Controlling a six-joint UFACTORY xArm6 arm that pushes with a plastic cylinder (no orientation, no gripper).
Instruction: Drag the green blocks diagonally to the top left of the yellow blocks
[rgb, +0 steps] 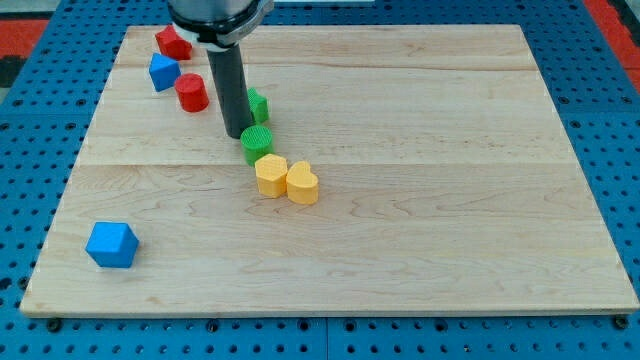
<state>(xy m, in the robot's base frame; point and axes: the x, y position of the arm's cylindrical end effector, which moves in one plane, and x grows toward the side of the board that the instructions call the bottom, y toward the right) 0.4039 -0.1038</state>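
Observation:
A green round block (257, 142) lies near the board's middle, just above and left of two yellow blocks. A second green block (258, 105) sits above it, partly hidden behind my rod. The yellow hexagon-like block (270, 176) touches the yellow heart-shaped block (303, 184) on its right. My tip (237, 133) rests on the board just left of the green round block, close to or touching it, and below-left of the upper green block.
A red cylinder (192, 92), a blue block (164, 72) and a red block (173, 43) sit at the top left. A blue cube (111, 245) lies at the bottom left. The wooden board (420, 200) lies on a blue pegboard.

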